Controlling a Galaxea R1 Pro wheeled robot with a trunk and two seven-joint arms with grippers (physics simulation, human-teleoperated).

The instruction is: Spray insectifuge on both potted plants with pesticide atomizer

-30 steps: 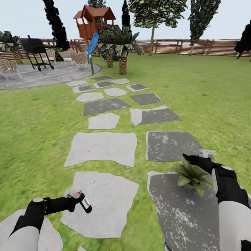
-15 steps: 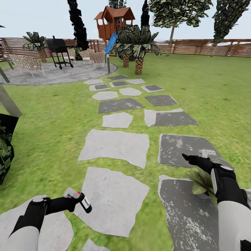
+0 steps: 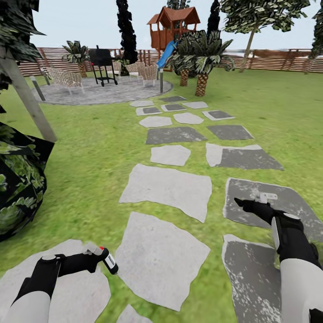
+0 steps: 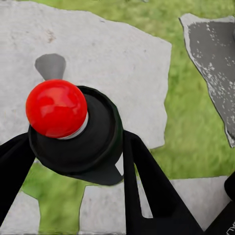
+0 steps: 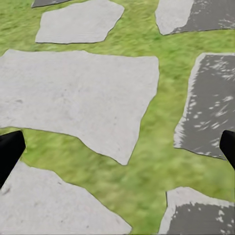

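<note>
My left gripper (image 3: 96, 256) is shut on the pesticide atomizer (image 3: 109, 263), a slim black bottle with a white label and a red dot on top, held low over a pale stepping stone (image 3: 161, 258). In the left wrist view the atomizer (image 4: 78, 137) sits between the black fingers (image 4: 147, 181), red dot toward the camera. My right gripper (image 3: 251, 202) hovers open above a dark stepping stone (image 3: 269, 211); its fingertips (image 5: 10, 152) stand far apart over grass and stones. One potted plant is mostly hidden behind my right forearm. The garden lawn (image 3: 89, 148) lies all around.
A large dark leafy plant (image 3: 18, 184) and a slanted grey trunk (image 3: 27, 103) stand close at the left. Stepping stones run ahead to a round paved patch (image 3: 107, 92) with chairs and a black grill (image 3: 102, 60). Palms (image 3: 202, 58), a playhouse and a wooden fence (image 3: 278, 63) stand behind.
The whole view has swung left, so the camera turned. The small plant near my right gripper slid mostly behind my right forearm. Both arms keep their pose.
</note>
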